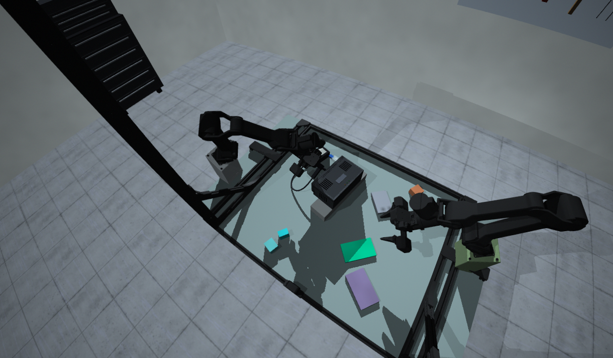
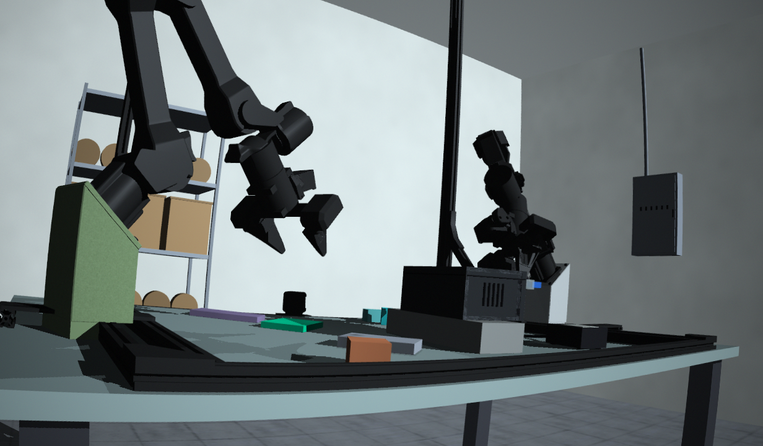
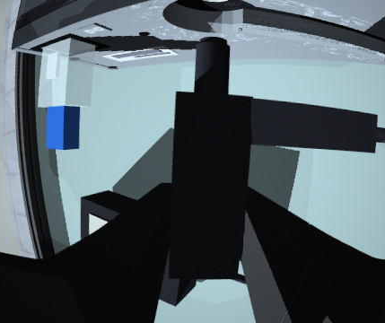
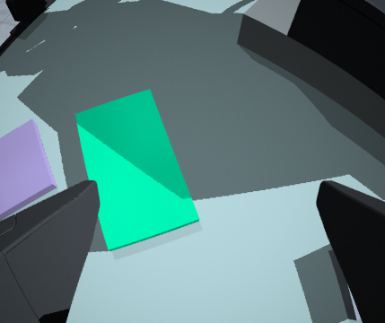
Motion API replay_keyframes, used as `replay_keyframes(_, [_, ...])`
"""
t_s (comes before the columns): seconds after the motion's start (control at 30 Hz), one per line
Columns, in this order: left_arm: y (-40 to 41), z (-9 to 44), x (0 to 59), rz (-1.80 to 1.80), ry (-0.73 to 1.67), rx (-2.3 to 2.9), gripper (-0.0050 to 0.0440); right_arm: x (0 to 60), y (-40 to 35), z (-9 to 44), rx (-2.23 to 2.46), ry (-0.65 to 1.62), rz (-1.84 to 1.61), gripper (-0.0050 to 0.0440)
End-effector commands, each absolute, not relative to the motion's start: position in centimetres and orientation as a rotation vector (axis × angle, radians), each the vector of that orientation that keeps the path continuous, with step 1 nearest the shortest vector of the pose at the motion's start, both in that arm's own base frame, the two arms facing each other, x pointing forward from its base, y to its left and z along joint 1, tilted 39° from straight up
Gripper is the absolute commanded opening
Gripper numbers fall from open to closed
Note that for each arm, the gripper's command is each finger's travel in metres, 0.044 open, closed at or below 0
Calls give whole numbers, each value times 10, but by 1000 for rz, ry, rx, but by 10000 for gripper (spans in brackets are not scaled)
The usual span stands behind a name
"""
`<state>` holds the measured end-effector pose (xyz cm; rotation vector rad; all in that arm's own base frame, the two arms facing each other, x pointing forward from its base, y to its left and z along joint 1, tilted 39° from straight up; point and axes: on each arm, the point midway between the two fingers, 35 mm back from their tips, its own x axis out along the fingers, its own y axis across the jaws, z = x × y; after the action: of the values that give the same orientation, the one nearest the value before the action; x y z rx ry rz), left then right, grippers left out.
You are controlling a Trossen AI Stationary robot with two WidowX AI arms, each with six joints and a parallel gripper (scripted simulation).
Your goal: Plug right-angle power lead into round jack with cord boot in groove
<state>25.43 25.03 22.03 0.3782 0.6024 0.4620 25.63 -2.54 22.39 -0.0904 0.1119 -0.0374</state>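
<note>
Dim room | hard dark shadows on tabletop | speckled glare, curved edges in left wrist view

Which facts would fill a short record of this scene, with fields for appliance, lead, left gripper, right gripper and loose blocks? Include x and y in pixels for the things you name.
appliance: dark vented box (image 1: 338, 180) (image 2: 434, 292), raised on a grey block (image 1: 323, 210) (image 2: 500, 336)
lead: right-angle power plug (image 3: 211, 179), barrel pointing at the appliance
left gripper (image 3: 204, 196): shut on the plug
right gripper (image 4: 207, 190): open, holding nothing
loose blocks: green (image 1: 358, 250) (image 2: 291, 323) (image 4: 138, 170), purple (image 1: 361, 289) (image 2: 227, 315) (image 4: 13, 172), orange (image 1: 416, 190) (image 2: 368, 349), among others
</note>
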Motion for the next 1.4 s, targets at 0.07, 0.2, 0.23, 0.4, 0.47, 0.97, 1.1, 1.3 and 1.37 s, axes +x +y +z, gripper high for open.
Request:
replay_keyframes(0.07, [251, 220, 254, 469, 601, 374, 0, 256, -25, 224, -90, 112, -37, 400])
replay_keyframes(0.2, [251, 219, 255, 476, 600, 377, 0, 256, -25, 224, -90, 112, -37, 400])
replay_keyframes(0.23, [251, 219, 255, 476, 599, 377, 0, 256, -25, 224, -90, 112, -37, 400])
replay_keyframes(0.4, [251, 219, 255, 476, 599, 377, 0, 256, -25, 224, -90, 112, -37, 400])
replay_keyframes(0.47, [251, 219, 255, 476, 599, 377, 0, 256, -25, 224, -90, 112, -37, 400])
replay_keyframes(0.97, [251, 220, 256, 476, 599, 377, 0, 256, -25, 224, -90, 112, -37, 400])
replay_keyframes(1.1, [251, 221, 257, 477, 599, 377, 0, 256, -25, 224, -90, 112, -37, 400])
replay_keyframes(1.3, [251, 222, 259, 477, 599, 377, 0, 256, -25, 224, -90, 112, -37, 400])
replay_keyframes(1.37, [251, 222, 259, 477, 599, 377, 0, 256, -25, 224, -90, 112, -37, 400])
